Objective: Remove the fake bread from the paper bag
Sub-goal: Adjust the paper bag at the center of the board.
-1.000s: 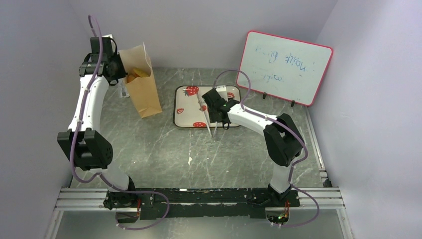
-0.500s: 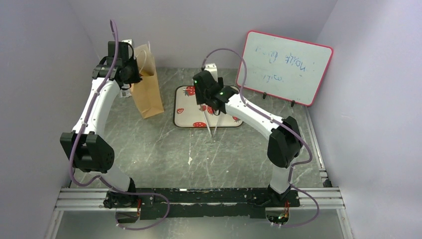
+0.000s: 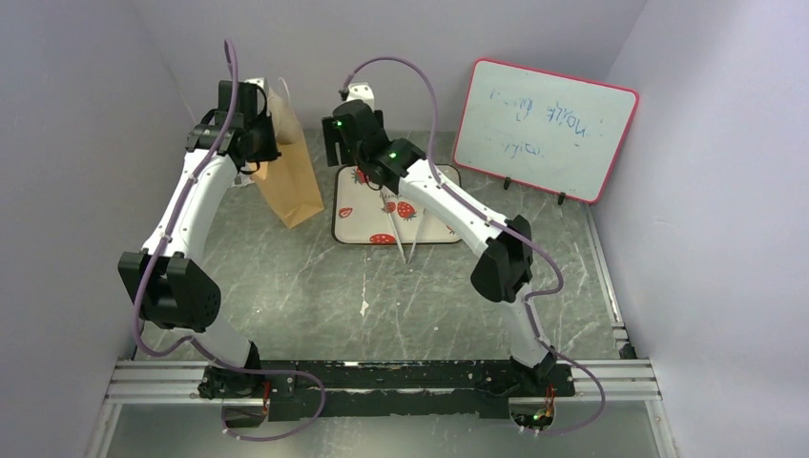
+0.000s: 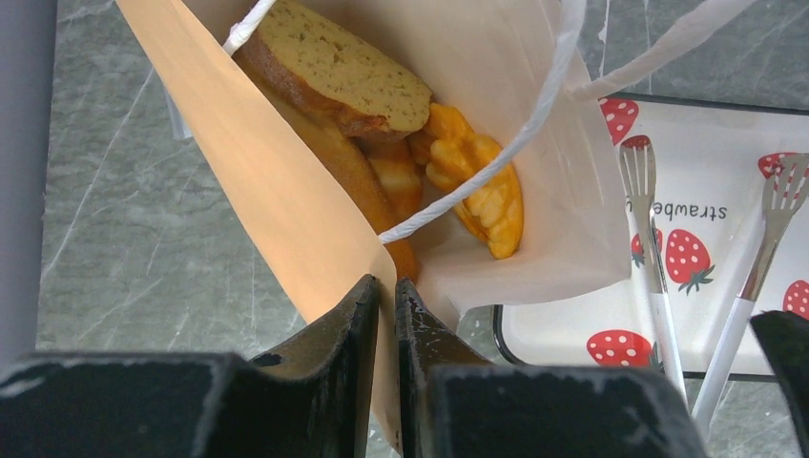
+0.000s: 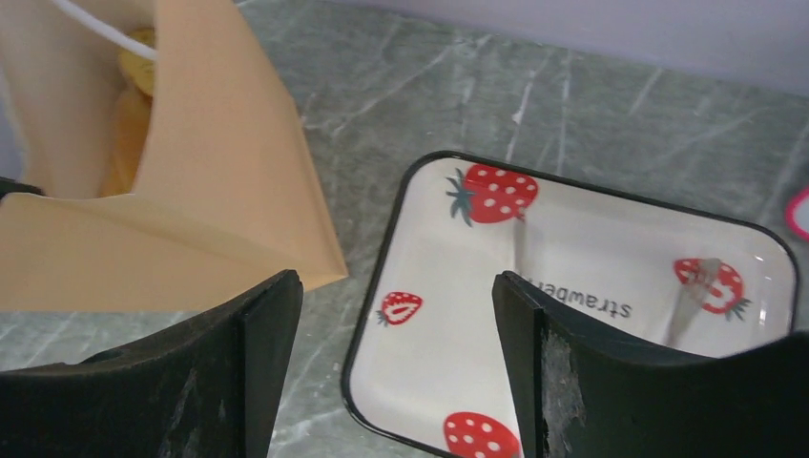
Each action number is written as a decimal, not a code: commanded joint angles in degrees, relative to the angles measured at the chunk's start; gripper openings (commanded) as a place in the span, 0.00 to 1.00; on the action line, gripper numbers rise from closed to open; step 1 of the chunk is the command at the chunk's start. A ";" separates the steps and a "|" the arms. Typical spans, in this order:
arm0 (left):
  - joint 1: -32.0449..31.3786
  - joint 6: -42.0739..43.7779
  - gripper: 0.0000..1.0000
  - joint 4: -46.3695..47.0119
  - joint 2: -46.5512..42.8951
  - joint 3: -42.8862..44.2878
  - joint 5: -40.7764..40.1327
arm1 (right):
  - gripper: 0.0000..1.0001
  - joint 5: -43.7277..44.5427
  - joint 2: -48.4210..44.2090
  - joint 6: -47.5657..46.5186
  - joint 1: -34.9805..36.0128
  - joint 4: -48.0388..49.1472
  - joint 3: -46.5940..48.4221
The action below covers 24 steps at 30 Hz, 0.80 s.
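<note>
The tan paper bag (image 3: 286, 181) stands at the back left of the table, its mouth held open. My left gripper (image 4: 386, 284) is shut on the bag's near rim (image 4: 286, 200), one finger inside and one outside. Fake bread lies inside: a brownish slice (image 4: 334, 67), a braided golden twist (image 4: 482, 181) and an oblong loaf (image 4: 353, 176). My right gripper (image 5: 396, 281) hangs open and empty above the gap between the bag (image 5: 219, 191) and the tray, just right of the bag's mouth. In the top view it (image 3: 336, 151) is level with the left gripper (image 3: 259, 148).
A white strawberry-print tray (image 3: 367, 224) lies right of the bag, with two white-handled forks resting across its front edge. A red-framed whiteboard (image 3: 544, 129) leans at the back right. Purple walls close in on three sides.
My right arm has risen and swung left from over the tray towards the bag, its jaws opening wider. My left gripper has shifted right with the bag's rim.
</note>
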 commanded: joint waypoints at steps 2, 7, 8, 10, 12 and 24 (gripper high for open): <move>-1.41 -0.69 0.07 -1.40 -1.70 -2.37 -1.12 | 0.74 -3.55 2.97 -0.70 2.08 1.07 5.12; -1.71 -0.45 0.07 -0.81 -3.81 -4.99 -1.71 | 0.74 -3.66 2.72 -1.24 4.07 6.46 5.53; -1.68 -0.41 0.07 -0.65 -4.17 -5.45 -1.90 | 0.74 -3.47 2.64 -1.20 4.36 7.03 5.88; -1.72 -0.28 0.07 -0.48 -4.88 -6.05 -2.45 | 0.75 -2.94 2.69 -1.03 4.78 7.49 6.70; -1.72 -0.30 0.07 -0.08 -5.76 -6.73 -3.11 | 0.74 -2.56 2.54 -0.96 5.22 8.00 6.96; -1.81 -0.72 0.07 1.92 -9.01 -10.06 -3.30 | 0.77 -2.95 6.40 -0.72 6.81 7.75 13.02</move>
